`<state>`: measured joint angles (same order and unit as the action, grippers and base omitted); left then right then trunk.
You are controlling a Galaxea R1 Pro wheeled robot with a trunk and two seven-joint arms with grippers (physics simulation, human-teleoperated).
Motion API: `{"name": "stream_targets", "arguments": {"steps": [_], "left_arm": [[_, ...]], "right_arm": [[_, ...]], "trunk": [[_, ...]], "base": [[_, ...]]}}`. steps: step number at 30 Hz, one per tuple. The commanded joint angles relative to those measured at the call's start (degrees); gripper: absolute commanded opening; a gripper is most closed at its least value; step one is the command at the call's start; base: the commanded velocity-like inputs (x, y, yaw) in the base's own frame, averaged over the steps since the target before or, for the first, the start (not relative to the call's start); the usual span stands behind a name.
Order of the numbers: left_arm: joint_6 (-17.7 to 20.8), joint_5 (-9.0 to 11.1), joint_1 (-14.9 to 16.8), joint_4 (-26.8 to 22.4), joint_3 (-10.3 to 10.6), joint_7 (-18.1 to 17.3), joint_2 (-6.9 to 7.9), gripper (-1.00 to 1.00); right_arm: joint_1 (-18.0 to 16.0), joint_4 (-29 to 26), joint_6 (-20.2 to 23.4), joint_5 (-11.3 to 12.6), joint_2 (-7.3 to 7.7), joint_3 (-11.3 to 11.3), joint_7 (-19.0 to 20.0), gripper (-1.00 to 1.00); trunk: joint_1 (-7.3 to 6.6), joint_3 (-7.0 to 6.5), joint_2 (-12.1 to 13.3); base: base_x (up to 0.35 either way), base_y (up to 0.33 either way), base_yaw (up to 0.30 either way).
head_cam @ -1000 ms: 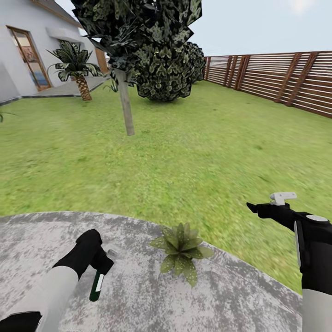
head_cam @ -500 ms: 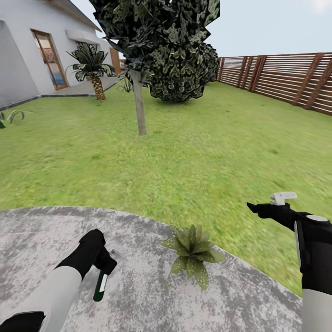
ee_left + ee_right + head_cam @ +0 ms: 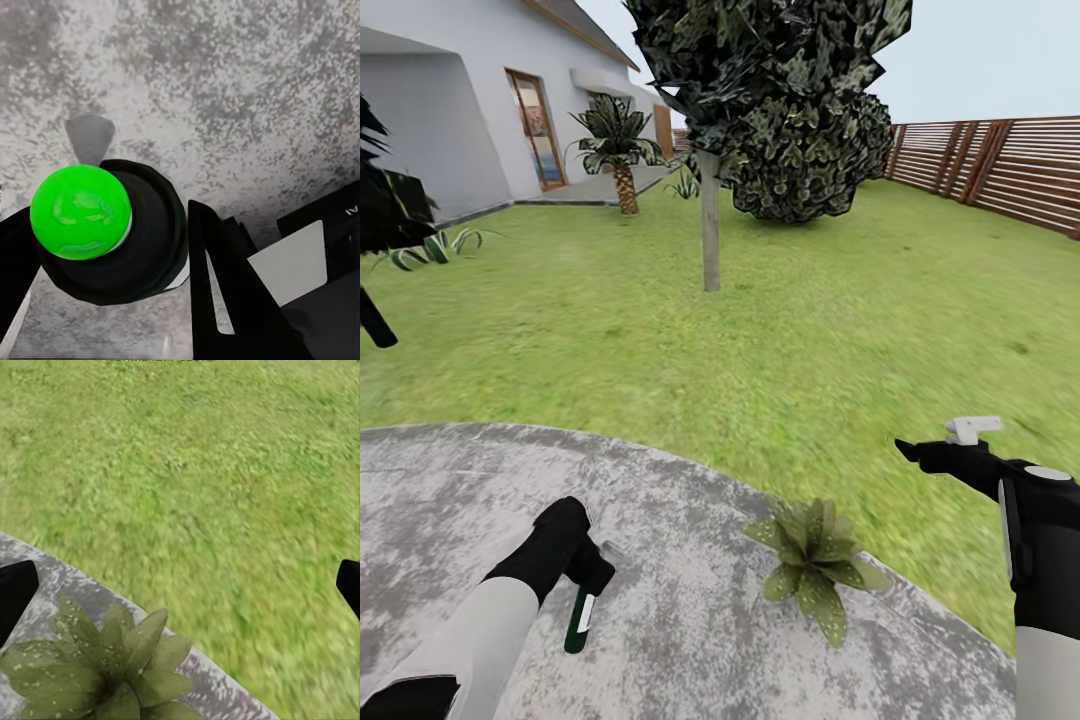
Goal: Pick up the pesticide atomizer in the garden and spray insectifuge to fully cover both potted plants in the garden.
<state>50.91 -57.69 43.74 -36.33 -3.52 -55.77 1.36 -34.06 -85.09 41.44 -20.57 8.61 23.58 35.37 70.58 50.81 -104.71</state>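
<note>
One potted plant [image 3: 815, 560] is sitting at the patio [image 3: 690, 640] edge as the left gripper [image 3: 588, 578] is pinching the pesticide atomizer [image 3: 578, 620]; the right gripper [image 3: 180, 585] is hanging spread wide over the lawn [image 3: 780, 330].

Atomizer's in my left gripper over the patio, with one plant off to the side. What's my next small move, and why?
Probably swing the left gripper toward the potted plant before spraying. The pesticide atomizer hangs clamped in it above bare patio, well apart from the plant, which sits at the patio's edge by the lawn. The right gripper hangs open over the grass, so it needn't move.
</note>
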Motion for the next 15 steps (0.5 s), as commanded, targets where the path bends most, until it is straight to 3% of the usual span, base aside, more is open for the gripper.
{"name": "stream_targets", "arguments": {"steps": [1, 15], "left_arm": [[0.17, -0.55, 0.03, -0.06, -0.21, -0.57, -0.04, -1.00], [0.21, -0.57, 0.03, -0.06, -0.19, -0.53, -0.70, -1.00]], "right_arm": [[-0.04, -0.08, 0.13, -0.59, 0.00, 0.07, 0.58, 1.00], [-0.04, -0.08, 0.13, -0.56, 0.00, 0.13, 0.58, 1.00]], "trunk": [[0.01, 0.05, -0.02], [0.01, 0.05, -0.02]], "base": [[0.144, 0.151, 0.286], [0.213, 0.206, 0.286]]}}
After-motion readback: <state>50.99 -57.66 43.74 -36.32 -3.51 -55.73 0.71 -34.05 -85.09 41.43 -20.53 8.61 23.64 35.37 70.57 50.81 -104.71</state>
